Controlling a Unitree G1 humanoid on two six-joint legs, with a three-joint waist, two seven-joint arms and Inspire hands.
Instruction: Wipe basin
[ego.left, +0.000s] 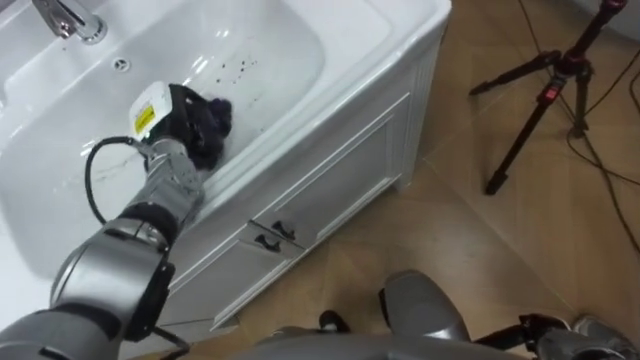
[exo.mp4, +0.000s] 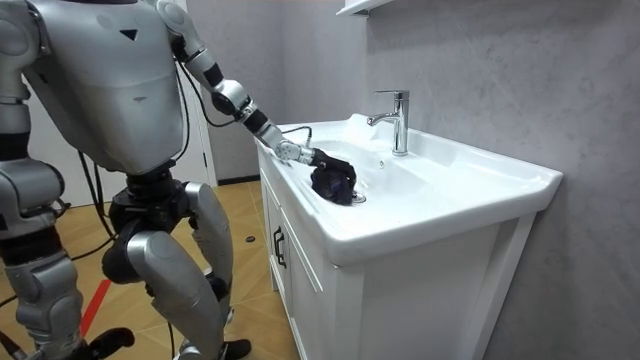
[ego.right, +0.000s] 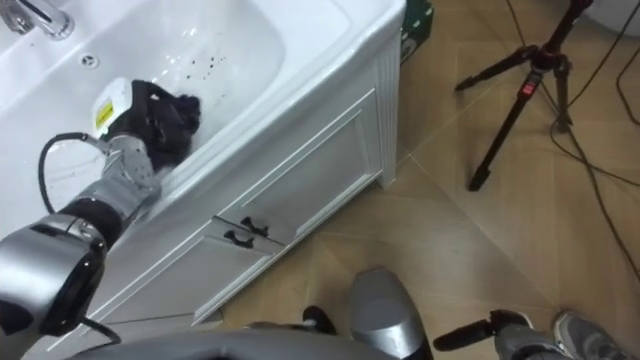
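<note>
Standing close to the white cabinet (ego.left: 330, 170), the robot leans its left arm over the front edge and into the basin (ego.left: 290, 40). Two small dark handles (ego.left: 275, 235) sit on the cabinet front, nearest to the robot, at about 6 o'clock in the left eye view.

Next comes the left hand (ego.left: 180, 112), low on the near wall of the basin at about 10 o'clock. Its dark fingers look curled shut on a bunch of the dark cloth (ego.left: 216, 118), though dark fingers on dark cloth are hard to tell apart. The cloth sticks out of the hand toward 3 o'clock and touches the basin.

I think the cloth is soft, light and floppy. It will squash flat when pushed and may slip out if it is held loosely. A good place to hold it is the thick middle of the bunch, with a flap left free to rub the basin. The basin looks hard, smooth and slippery, so the cloth should slide easily.

A little farther in, at about 12 o'clock, lie some small dark specks (ego.left: 232, 70) that need wiping. Beyond them is a small round hole (ego.left: 121, 65), then the shiny tap (ego.left: 70, 18) at 11 o'clock.

A black tripod (ego.left: 550, 90) stands on the wooden floor (ego.left: 450, 250) at 2 o'clock.
</note>
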